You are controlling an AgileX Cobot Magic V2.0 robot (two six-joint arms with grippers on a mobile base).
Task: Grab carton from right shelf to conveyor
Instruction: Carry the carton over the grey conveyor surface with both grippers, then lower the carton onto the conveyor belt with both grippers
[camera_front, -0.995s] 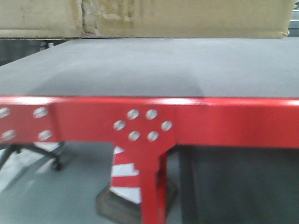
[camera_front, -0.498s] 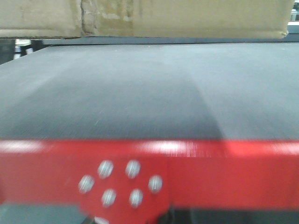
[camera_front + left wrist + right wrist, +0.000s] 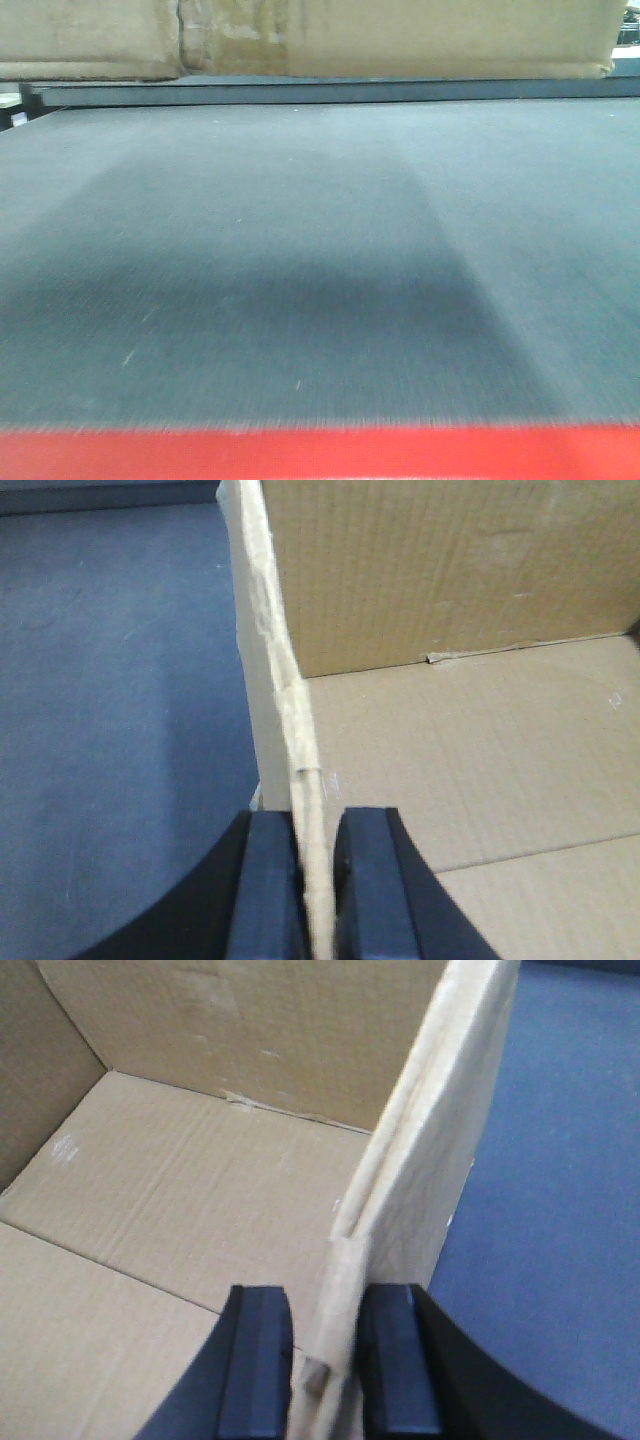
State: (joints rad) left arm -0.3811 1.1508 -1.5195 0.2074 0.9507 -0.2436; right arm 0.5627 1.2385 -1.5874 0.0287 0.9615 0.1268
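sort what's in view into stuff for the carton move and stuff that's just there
For the job:
carton
left tool, shut on one carton wall
right tool, shut on the other wall
conveyor

Just there:
red rail at the belt's near edge
dark bar at its far edge
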